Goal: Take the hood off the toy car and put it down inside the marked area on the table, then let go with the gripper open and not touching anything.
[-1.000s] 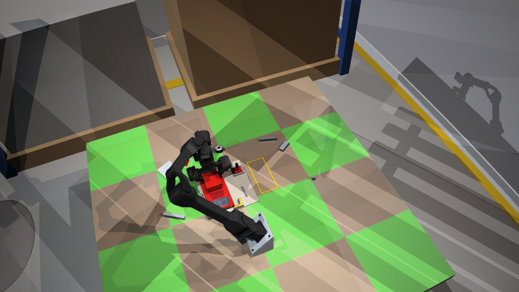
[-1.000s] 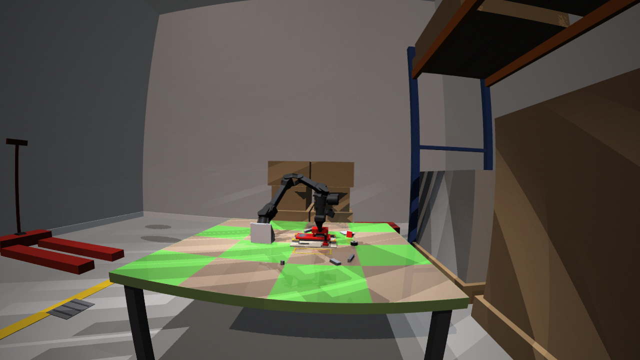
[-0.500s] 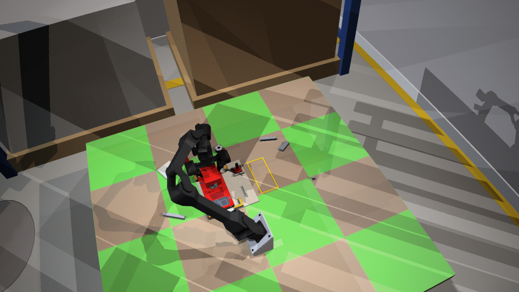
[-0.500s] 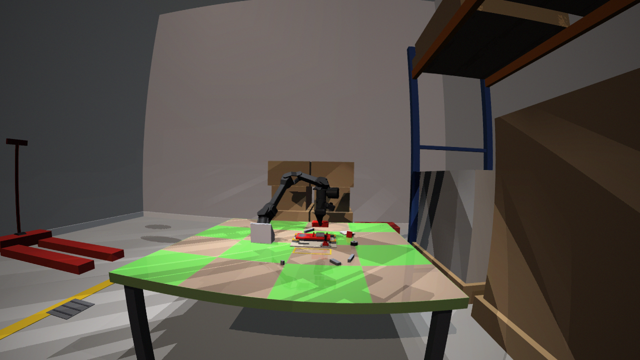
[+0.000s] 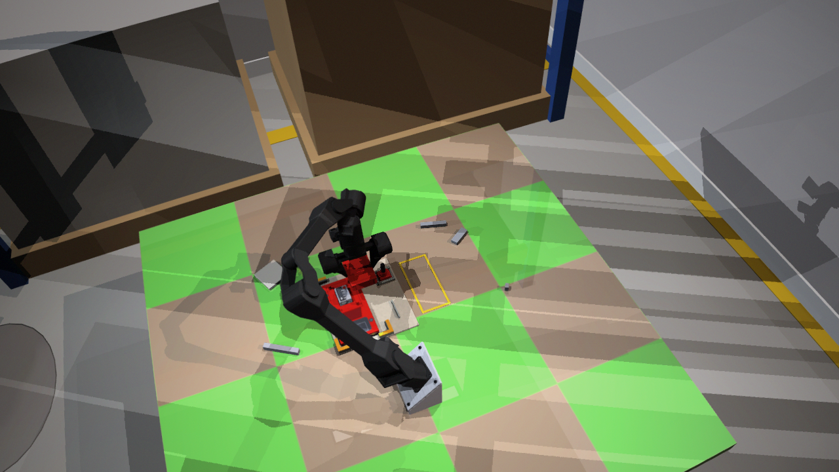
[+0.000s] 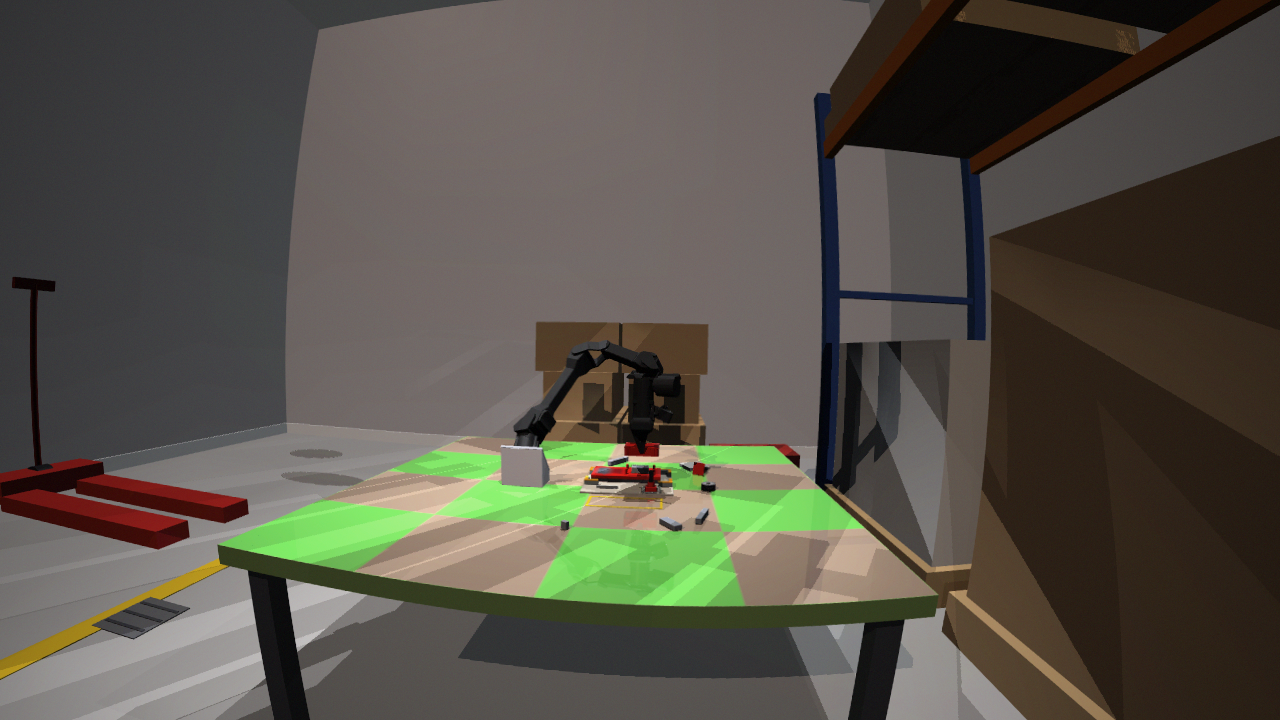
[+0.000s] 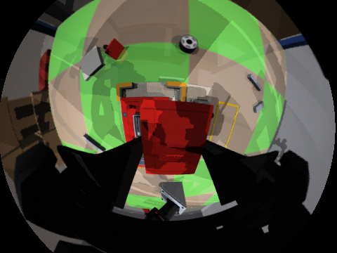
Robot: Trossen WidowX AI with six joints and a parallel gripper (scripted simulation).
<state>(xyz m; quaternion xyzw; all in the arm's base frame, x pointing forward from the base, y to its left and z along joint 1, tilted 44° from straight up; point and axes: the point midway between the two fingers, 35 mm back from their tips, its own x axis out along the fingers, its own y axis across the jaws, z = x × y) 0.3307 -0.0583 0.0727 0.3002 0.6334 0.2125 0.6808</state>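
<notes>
My gripper (image 5: 358, 258) (image 6: 640, 442) (image 7: 173, 140) is shut on the red hood (image 5: 358, 275) (image 6: 645, 450) (image 7: 177, 137), one finger on each side of it. The hood hangs level above the car, with a gap below it in the exterior view. The red toy car (image 5: 354, 312) (image 6: 617, 472) (image 7: 128, 121) stands below, its grey engine (image 5: 342, 294) (image 7: 137, 124) uncovered; the hood and arm hide part of the car. The marked area, a yellow outline (image 5: 437, 278) (image 6: 623, 507) (image 7: 232, 126), lies on the table beside the car's board, with nothing standing in it.
A red part with a black lever (image 5: 383, 273) (image 6: 650, 485) stands on the pale board (image 5: 404, 317) between car and outline. Grey bars (image 5: 433, 224) (image 5: 458, 236) lie beyond the outline. A wheel (image 6: 708, 486) (image 7: 189, 43), red block (image 7: 114, 48) and grey slab (image 5: 269, 275) (image 7: 92, 62) lie farther off.
</notes>
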